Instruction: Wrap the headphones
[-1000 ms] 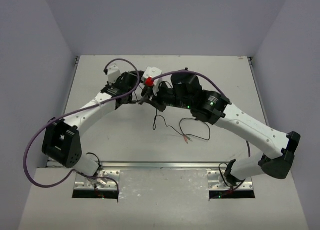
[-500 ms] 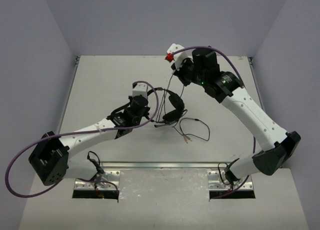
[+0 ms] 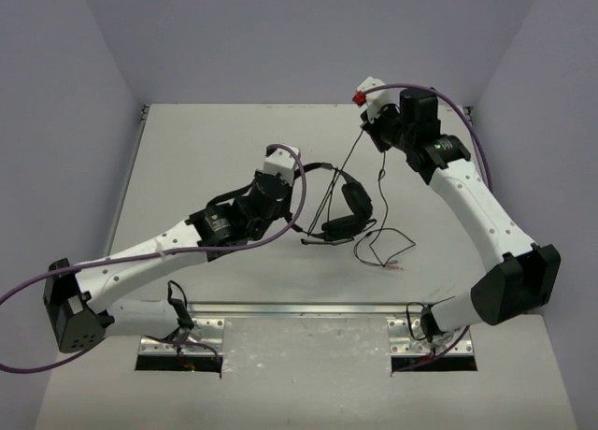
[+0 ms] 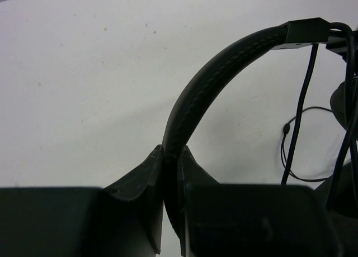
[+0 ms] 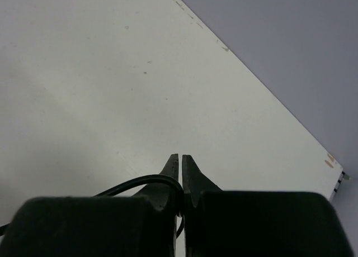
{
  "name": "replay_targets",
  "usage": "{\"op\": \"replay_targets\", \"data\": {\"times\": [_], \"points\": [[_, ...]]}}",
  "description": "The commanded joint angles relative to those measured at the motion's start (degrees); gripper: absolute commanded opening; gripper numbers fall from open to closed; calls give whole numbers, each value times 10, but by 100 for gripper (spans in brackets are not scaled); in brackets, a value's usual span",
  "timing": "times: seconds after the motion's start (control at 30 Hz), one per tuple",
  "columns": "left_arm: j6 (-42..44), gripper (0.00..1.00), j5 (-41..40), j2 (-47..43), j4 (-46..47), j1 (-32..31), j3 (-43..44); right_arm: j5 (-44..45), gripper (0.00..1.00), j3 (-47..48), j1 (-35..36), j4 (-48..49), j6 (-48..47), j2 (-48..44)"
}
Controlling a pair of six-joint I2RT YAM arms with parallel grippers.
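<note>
The black headphones [image 3: 348, 208] hang above the table's middle. My left gripper [image 3: 301, 176] is shut on the curved headband [image 4: 224, 72]; in the left wrist view the band runs between my left gripper's [image 4: 170, 156] closed jaws. The thin black cable [image 3: 341, 178] runs taut from the ear cups up to my right gripper [image 3: 371, 129] at the back right. My right gripper [image 5: 180, 159] is shut on the cable [image 5: 128, 185], which loops over its left finger. The rest of the cable [image 3: 378, 246] lies loose on the table, ending in reddish plug tips [image 3: 397, 265].
Thick purple robot cables [image 3: 159, 252] arc along both arms. The white table [image 3: 187, 168] has grey walls on three sides. Its back right edge [image 5: 251, 72] shows in the right wrist view. Metal mounting plates [image 3: 308, 310] lie at the near edge.
My left gripper has carried the headphones to the right. My right gripper has moved right and back with the cable, pulling it taut. The loose cable end has shifted right.
</note>
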Motion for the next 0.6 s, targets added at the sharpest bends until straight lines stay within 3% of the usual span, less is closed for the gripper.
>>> {"op": "replay_targets", "data": {"times": [0.0, 0.13, 0.23, 0.3, 0.33, 0.43, 0.57], "points": [[12, 0, 51, -65, -96, -8, 68, -61, 1, -12, -21, 119, 39, -9], [26, 0, 156, -103, -133, -8, 119, -213, 1, -22, -21, 156, 77, 5], [11, 0, 155, -119, -156, -8, 163, -300, 1, -31, -21, 190, 139, 7], [-5, 0, 133, -124, -164, -8, 192, -371, 2, -69, -20, 264, 185, 0], [-18, 0, 134, -121, -168, -8, 230, -393, 2, -92, -20, 303, 256, -10], [-55, 0, 145, -68, -227, -8, 342, -436, 2, -186, -14, 514, 387, -17], [-91, 0, 188, -5, -276, -8, 451, -437, 1, -209, 28, 597, 465, 5]]}}
